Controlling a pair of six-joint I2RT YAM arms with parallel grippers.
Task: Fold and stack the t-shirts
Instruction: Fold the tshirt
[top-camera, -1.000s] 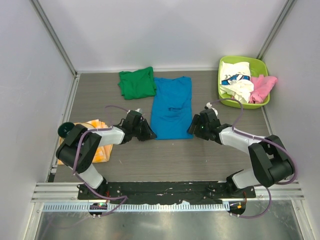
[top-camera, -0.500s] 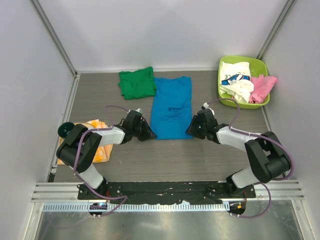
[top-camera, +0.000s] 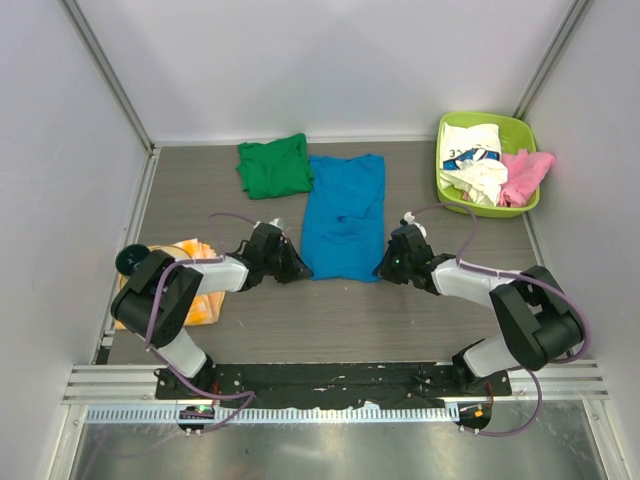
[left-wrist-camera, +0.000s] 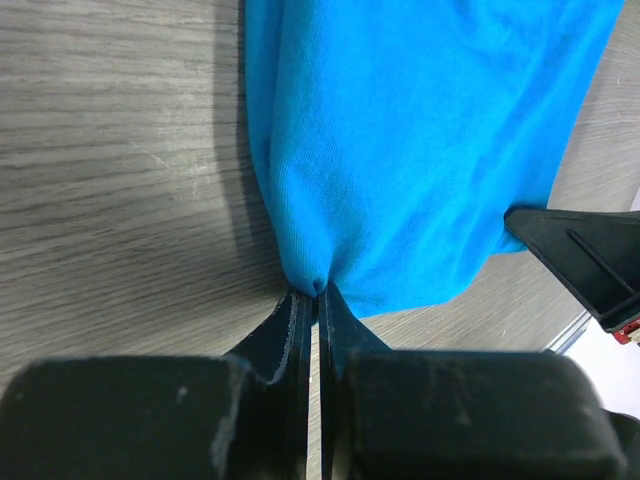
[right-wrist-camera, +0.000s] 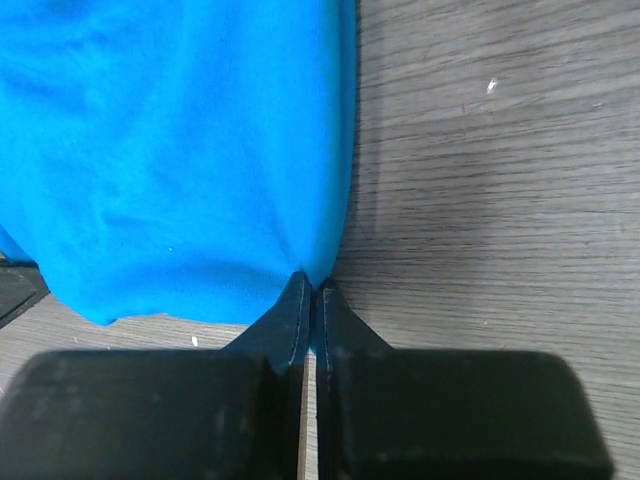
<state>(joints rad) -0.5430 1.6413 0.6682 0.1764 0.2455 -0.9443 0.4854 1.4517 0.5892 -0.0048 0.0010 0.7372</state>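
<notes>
We are partway through folding the blue t-shirt (top-camera: 345, 215). It lies as a long narrow strip on the counter (top-camera: 420, 310), stretching away ahead of both sets of jaws, with its near hem running between them. The left jaws are pressed together on a small pucker of cloth at the near left corner of the hem. The right jaws are likewise closed and pinch the near right corner. In both wrist views the fabric bunches right at the tips, so each grip looks thin but real.

Beyond the left jaws, just beside the far left edge of the blue shirt and apparently touching it, lies the green t-shirt (top-camera: 274, 166), which looks already folded. Well beyond the right jaws and off to their right stands a lime basin (top-camera: 527, 128) holding a white printed shirt (top-camera: 470, 150) and a pink shirt (top-camera: 525, 175), both crumpled. Behind the left jaws, under that arm, lies an orange checked cloth (top-camera: 200, 290).

We judge the step in hand to be the lengthwise half-fold. Next, both corners should rise together and travel forward at an even pace. They should be set down on the far end, so the hem meets the collar squarely. If one pinch slips, the fold will skew.
</notes>
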